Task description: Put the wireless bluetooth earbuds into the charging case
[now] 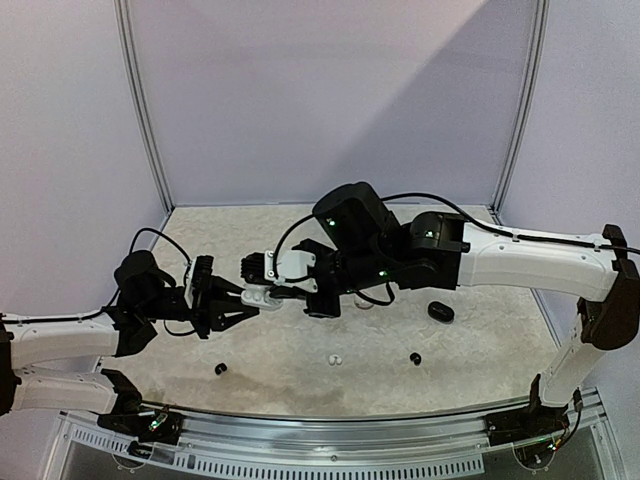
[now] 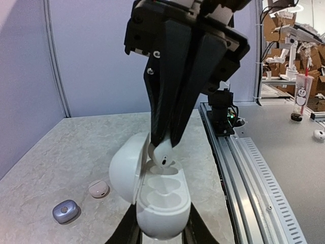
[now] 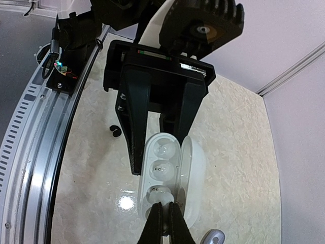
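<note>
No text, label or number is legible anywhere.

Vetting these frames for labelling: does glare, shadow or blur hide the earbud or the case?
Right wrist view: a glare spot on the table beside the charging case, not on it; the right gripper looks soft. Left wrist view: earbud and case sharp, evenly lit. Top view: a diagonal shadow crosses the back wall; the case is small.

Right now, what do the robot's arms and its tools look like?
Both the left arm and the right arm are white tubes with chunky black joints and thin black cables looping along them. Tiny green lights dot the right one. The left tool and the right tool are black, each with two long fingers narrowing toward the tips.
</note>
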Action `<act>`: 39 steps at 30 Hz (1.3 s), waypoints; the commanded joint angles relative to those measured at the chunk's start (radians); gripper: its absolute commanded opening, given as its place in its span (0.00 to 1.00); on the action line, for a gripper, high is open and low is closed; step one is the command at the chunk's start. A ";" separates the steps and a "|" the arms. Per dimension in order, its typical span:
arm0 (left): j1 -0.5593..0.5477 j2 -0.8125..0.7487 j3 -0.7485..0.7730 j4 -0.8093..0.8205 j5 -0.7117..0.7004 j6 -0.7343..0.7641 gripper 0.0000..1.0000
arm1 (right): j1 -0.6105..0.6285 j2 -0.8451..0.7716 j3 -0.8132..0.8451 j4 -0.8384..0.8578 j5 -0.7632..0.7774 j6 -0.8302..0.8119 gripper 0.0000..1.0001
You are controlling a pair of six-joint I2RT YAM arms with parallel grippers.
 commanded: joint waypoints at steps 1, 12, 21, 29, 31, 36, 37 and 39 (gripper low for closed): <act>-0.018 0.005 0.018 0.044 -0.013 -0.030 0.00 | 0.003 0.036 0.015 -0.019 0.037 -0.010 0.00; -0.017 0.014 0.025 0.045 -0.038 -0.069 0.00 | 0.004 0.031 0.048 -0.005 0.144 0.030 0.00; -0.018 0.015 0.028 0.027 -0.101 -0.160 0.00 | 0.004 -0.002 0.052 -0.005 0.088 0.055 0.00; -0.016 0.014 0.028 0.017 -0.117 -0.182 0.00 | 0.004 -0.057 0.017 0.016 -0.047 0.064 0.00; -0.016 0.012 0.026 0.018 -0.116 -0.181 0.00 | 0.005 -0.055 0.018 0.015 -0.048 0.066 0.00; -0.016 0.008 0.026 0.017 -0.110 -0.176 0.00 | 0.001 -0.023 0.032 -0.002 -0.026 0.057 0.00; -0.016 0.008 0.026 0.016 -0.110 -0.174 0.00 | 0.000 -0.015 0.036 -0.007 -0.021 0.053 0.00; -0.016 0.008 0.026 0.017 -0.106 -0.170 0.00 | -0.003 0.001 0.050 -0.023 -0.015 0.045 0.00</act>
